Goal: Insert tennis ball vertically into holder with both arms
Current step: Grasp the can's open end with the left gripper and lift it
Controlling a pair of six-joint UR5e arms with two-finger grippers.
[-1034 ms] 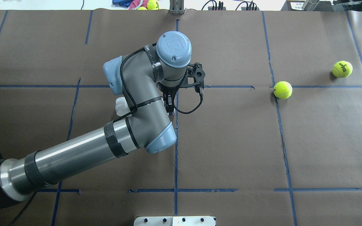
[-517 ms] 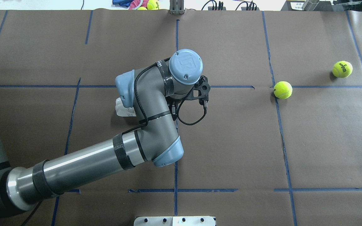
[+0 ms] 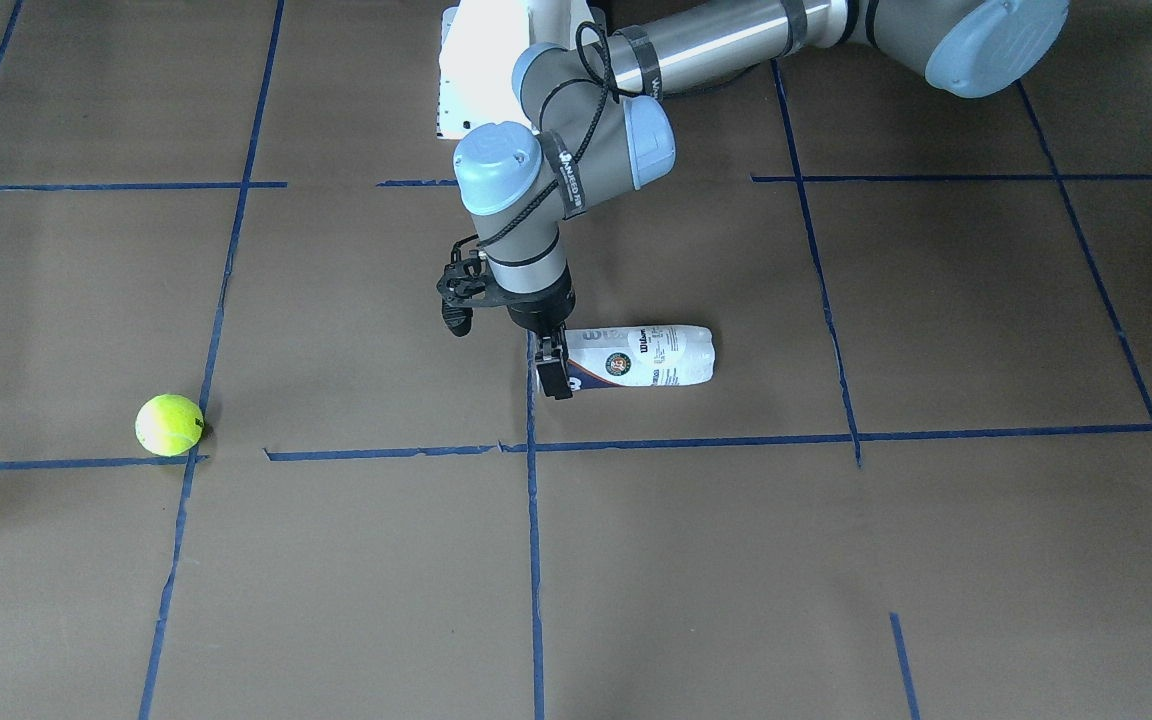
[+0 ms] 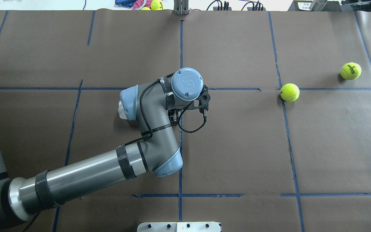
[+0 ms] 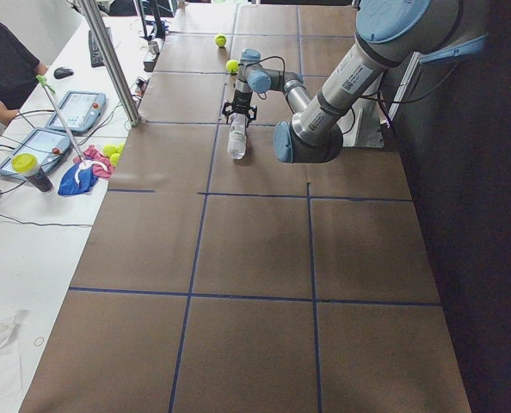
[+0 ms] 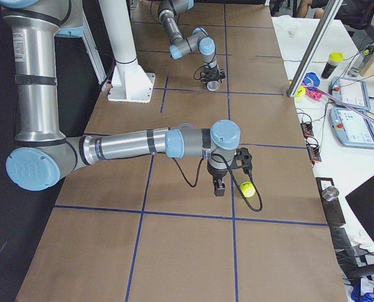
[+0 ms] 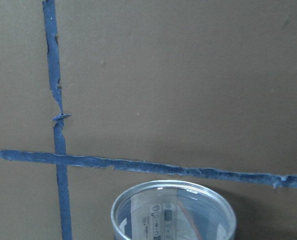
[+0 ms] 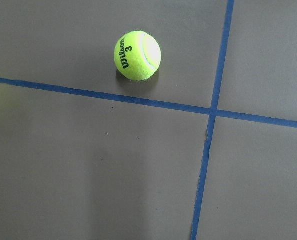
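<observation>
On the bench (image 3: 836, 560), the holder (image 3: 646, 355) lies on its side, and the left claw (image 3: 554, 370) stands at its open end. Whether it pinches the rim I cannot tell. The hold should be firm yet gentle on what looks like thin plastic, then a slow swing upright, mouth up. Farther out, the right claw (image 6: 220, 187) hangs near a tennis ball (image 8: 137, 56); its state I cannot tell.

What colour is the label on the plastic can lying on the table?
The label is white and navy; the exterior front-facing view shows it best.
</observation>
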